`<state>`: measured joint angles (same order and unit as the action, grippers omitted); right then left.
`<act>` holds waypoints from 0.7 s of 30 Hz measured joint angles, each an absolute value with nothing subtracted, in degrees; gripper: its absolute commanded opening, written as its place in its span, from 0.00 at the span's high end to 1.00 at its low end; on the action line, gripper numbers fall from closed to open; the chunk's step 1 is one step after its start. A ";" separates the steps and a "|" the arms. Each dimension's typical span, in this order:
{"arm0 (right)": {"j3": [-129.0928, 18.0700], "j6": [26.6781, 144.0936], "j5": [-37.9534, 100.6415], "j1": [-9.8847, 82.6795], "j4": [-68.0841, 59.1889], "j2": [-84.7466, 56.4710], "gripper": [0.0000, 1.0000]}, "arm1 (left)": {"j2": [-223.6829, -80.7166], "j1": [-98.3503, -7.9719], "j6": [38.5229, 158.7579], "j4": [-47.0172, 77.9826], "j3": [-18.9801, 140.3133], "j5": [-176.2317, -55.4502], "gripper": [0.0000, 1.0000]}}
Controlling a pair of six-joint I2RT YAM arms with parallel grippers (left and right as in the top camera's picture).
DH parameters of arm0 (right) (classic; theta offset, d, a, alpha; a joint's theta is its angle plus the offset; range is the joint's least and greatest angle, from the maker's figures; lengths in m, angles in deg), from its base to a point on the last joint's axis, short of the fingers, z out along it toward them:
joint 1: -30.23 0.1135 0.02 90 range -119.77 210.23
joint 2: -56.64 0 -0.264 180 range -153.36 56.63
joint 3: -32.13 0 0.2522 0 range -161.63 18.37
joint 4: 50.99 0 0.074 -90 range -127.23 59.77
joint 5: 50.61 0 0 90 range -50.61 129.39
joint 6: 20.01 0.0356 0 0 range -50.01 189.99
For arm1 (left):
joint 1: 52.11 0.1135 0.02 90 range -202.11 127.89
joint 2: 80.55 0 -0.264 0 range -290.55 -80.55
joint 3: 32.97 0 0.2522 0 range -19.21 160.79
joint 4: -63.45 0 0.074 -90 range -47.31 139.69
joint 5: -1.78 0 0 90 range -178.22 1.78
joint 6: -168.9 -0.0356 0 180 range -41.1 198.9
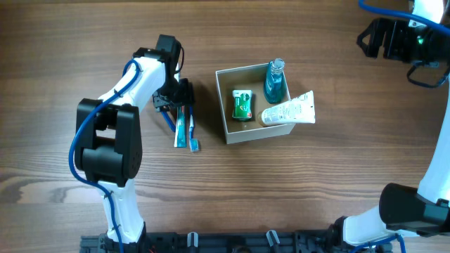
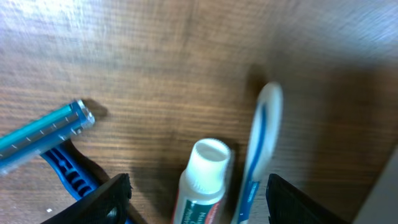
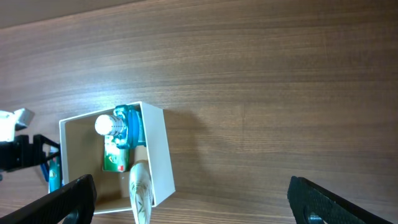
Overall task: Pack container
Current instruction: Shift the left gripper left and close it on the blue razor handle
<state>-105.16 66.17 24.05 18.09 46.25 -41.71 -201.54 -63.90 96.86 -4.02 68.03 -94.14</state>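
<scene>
While the right tool (image 3: pixel 191 186) hangs wide, the left tool (image 2: pixel 198 183) gapes around toothpaste (image 2: pixel 207 168) and toothbrush (image 2: pixel 264 118).

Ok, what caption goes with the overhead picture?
Left arm above a toothbrush, beside the partly packed container.

Overhead light is even and soft, shadows faint — the left wrist view is blurred, with pale glare on the table (image 2: pixel 56 31) and shadow at right.

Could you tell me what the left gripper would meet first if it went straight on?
Probably the white-capped tube and toothbrush lying between the left gripper's open jaws; depth unclear.
</scene>
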 measured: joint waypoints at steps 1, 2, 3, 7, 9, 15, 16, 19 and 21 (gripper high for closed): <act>-105.16 66.17 24.05 18.09 46.25 -41.71 0.00 | -201.54 -63.88 96.86 -4.07 68.78 -94.14 0.28; -105.16 66.17 24.05 18.09 46.25 -41.71 0.00 | -201.54 -63.90 96.84 -4.11 70.04 -94.14 0.26; -105.16 66.17 24.05 18.09 46.25 -41.71 0.00 | -201.52 -63.88 96.86 -4.18 70.87 -94.14 0.23; -105.16 66.17 24.05 18.09 46.23 -41.71 0.00 | -201.30 -63.88 98.94 -7.19 76.10 -93.98 0.12; -105.16 66.17 24.05 18.09 46.23 -41.73 0.00 | -200.69 -63.86 100.99 -9.01 76.86 -93.53 0.12; -105.16 66.17 24.05 18.09 46.23 -41.71 0.00 | -198.53 -62.64 110.63 -19.61 77.19 -90.75 0.15; -105.16 66.17 24.05 18.09 46.25 -41.71 0.00 | -198.35 -62.07 112.60 -21.69 77.19 -90.29 0.16; -105.16 66.17 24.05 18.09 46.25 -41.71 0.00 | -198.29 -60.34 117.71 -24.94 77.10 -89.39 0.17; -105.16 66.17 24.05 18.09 46.25 -41.71 0.00 | -198.22 -59.36 120.62 -24.92 76.60 -88.96 0.16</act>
<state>-105.16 66.17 24.05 18.09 46.25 -41.71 -198.22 -59.36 120.62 -24.92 76.60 -88.96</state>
